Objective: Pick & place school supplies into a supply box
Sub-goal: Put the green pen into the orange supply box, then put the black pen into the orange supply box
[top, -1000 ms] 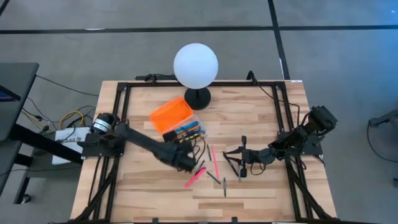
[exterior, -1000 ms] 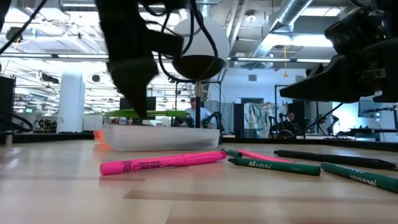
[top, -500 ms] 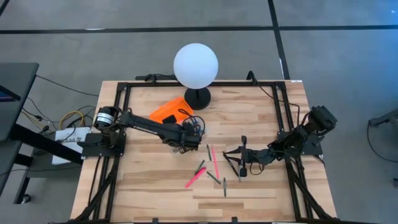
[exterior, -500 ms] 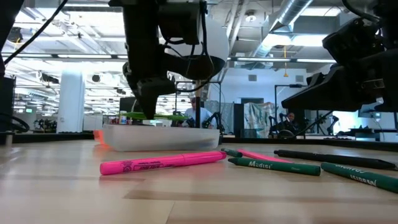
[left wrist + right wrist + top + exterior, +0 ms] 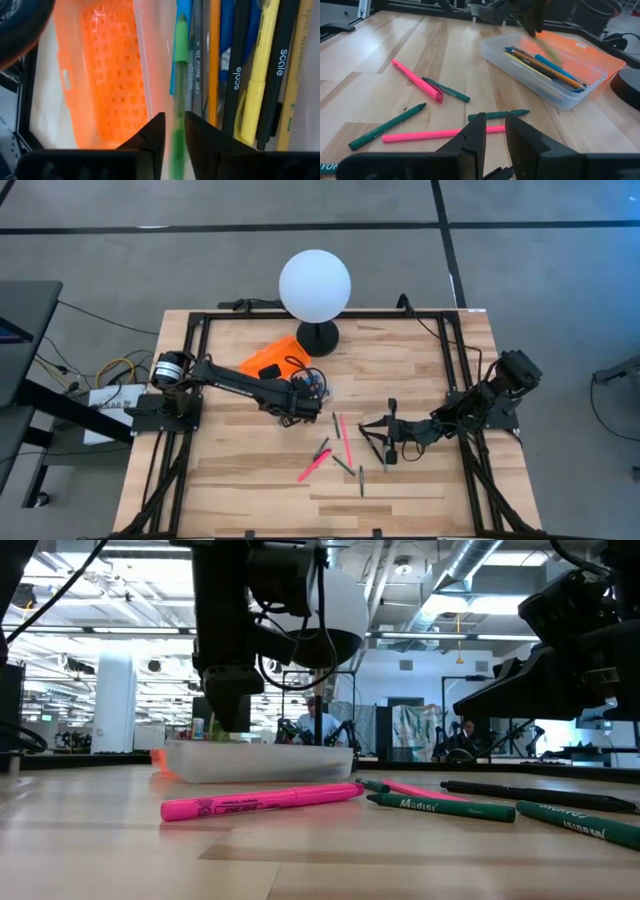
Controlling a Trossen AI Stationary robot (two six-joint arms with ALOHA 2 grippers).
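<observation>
**Green pen over the box, loose pens waiting**

Right now the left gripper hangs just above the supply box, which lies on the table toward the edge where the white globe lamp stands, close to the lamp's base. Its orange lid is folded open beside the clear tray. The left jaws stand slightly parted, and a green pen runs lengthwise through the gap, pointing along the pens, pencils and markers already lying side by side in the tray. The pen looks smeared in both wrist views, so I judge it to be loose and dropping rather than pinched.

The right gripper waits low over the table toward the right edge. Its jaws are a narrow slit apart with nothing between them.

Several supplies lie scattered near the middle of the table, between the box and the opposite edge: a pink highlighter, several green crayons, a pink pen and a black pen, some crossing or touching.

These should be light, stiff and smooth-barrelled, so likely to roll or slip if nudged. The best hold is probably across the barrel near its middle, so the pen hangs level. Since they lie flat on the wood, the fingertips would have to come right down to it, and a pen lying clear of its neighbours looks the easier pick.
</observation>
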